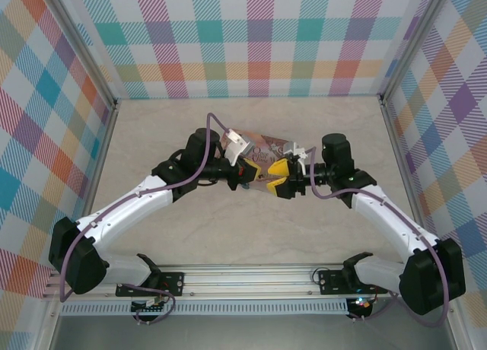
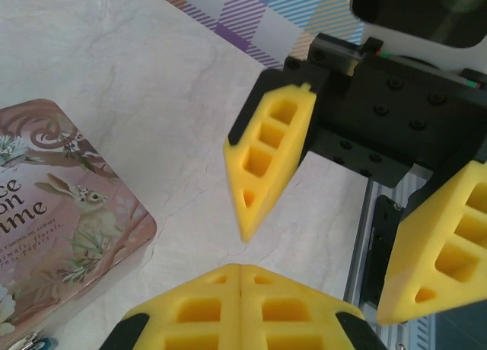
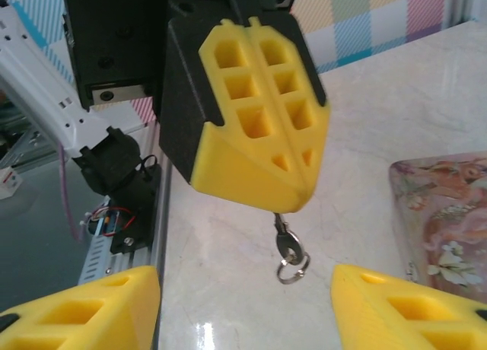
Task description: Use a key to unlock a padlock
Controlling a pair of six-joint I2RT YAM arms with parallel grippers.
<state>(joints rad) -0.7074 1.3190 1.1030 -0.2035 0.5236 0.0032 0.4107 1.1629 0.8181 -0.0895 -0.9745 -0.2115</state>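
My left gripper [image 2: 242, 289] is shut, its yellow fingers pressed flat together. In the right wrist view the same gripper [image 3: 293, 202] pinches the key [image 3: 288, 242] by its blade; the silvery bow and a small split ring hang below the fingertips, well above the table. My right gripper [image 3: 243, 304] is open and faces the left one, a finger on each side of the dangling key and not touching it. A sliver of blue and silver at the left wrist view's bottom-left corner looks like the padlock [image 2: 34, 342], mostly cut off. From above, both grippers [image 1: 247, 171] [image 1: 280, 176] meet mid-table.
A pink illustrated tin [image 2: 61, 221] lies on the marble-look table just beyond the grippers, also seen as the tin [image 3: 449, 213] at the right. The aluminium rail [image 1: 243, 278] runs along the near edge. Plaid walls [image 1: 259, 38] close in three sides.
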